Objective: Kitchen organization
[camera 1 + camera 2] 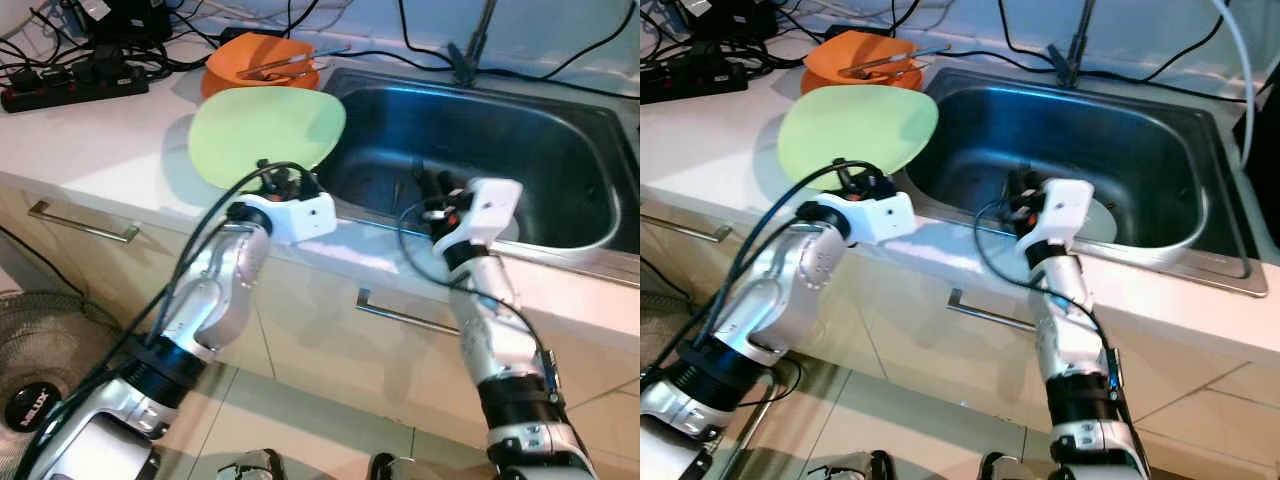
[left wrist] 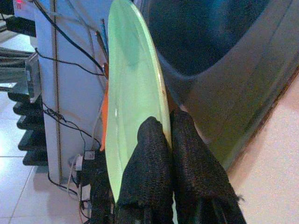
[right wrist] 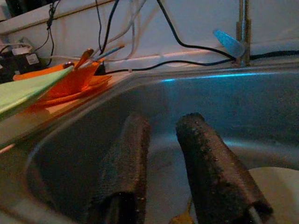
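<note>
Because our left gripper (image 2: pixel 169 135) is pinched tight on the near rim of the green plate (image 1: pixel 265 132), the plate sits right at the tip of our fingers (image 2: pixel 150 154), with no gap between them. In the left eye view the plate is in the upper middle of the frame, lifted and tilted over the white surface (image 1: pixel 110 150), and its right edge hangs just over the left rim of the sink (image 1: pixel 560 150). The sink lies to the right of the plate, so we think the plate must go that way next, or be set back flat. Our left arm is the one that has it. Our right gripper (image 3: pixel 161 140) is held level just above the sink with its fingers a little apart and nothing between them. A pale round thing (image 3: pixel 275 186) lies on the sink floor below it; we cannot tell what it is. The green plate looks smooth, thin and round, and it is pale green all over. Behind it, at the top of the frame, sits an orange bowl (image 1: pixel 262 58) with some sticks or tools (image 1: pixel 285 66) in it. Black cables (image 1: pixel 70 70) lie on the surface in the upper left.
</note>
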### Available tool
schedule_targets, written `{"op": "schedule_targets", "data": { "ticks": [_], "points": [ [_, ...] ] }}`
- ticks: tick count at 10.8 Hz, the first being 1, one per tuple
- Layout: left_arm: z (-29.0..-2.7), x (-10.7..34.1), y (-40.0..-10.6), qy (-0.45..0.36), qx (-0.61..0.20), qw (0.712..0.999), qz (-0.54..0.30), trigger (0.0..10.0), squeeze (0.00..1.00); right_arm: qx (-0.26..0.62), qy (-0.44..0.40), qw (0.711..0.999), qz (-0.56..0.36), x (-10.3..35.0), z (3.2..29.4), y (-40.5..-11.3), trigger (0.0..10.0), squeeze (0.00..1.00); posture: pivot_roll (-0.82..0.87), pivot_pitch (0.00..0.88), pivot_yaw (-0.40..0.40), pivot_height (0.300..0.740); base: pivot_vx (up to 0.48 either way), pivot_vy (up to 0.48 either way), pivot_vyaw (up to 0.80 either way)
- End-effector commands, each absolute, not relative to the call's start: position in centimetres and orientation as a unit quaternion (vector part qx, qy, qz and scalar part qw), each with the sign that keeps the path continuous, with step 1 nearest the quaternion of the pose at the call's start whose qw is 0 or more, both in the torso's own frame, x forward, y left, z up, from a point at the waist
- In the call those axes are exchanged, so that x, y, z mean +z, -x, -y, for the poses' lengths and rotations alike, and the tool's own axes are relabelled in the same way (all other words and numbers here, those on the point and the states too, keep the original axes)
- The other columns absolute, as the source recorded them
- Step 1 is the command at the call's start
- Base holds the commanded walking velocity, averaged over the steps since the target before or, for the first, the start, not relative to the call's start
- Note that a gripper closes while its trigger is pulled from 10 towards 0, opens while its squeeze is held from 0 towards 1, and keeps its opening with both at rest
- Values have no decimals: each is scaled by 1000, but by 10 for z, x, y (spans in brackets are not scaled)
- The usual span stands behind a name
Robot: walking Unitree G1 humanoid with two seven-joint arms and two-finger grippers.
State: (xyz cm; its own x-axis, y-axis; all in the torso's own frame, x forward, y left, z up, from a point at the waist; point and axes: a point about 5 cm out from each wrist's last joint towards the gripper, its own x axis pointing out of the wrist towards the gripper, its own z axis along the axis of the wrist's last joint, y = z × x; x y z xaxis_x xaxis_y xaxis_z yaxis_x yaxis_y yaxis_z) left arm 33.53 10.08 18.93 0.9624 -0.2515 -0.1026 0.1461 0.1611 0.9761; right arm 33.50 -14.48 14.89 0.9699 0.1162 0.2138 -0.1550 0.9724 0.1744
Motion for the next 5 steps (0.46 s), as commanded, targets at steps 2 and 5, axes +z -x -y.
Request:
{"op": "schedule_targets", "data": {
  "ticks": [2,5],
  "points": [
    [-93,200,-333,-638,-120,756,78,10000,0,86,-110,984,109,167,143,-342,10000,749,78,76,34,740,0,0,0],
    [-84,196,-332,-632,-134,758,86,10000,0,117,-187,969,107,190,134,-350,10000,1000,72,54,30,740,0,0,0]
  ]
}}
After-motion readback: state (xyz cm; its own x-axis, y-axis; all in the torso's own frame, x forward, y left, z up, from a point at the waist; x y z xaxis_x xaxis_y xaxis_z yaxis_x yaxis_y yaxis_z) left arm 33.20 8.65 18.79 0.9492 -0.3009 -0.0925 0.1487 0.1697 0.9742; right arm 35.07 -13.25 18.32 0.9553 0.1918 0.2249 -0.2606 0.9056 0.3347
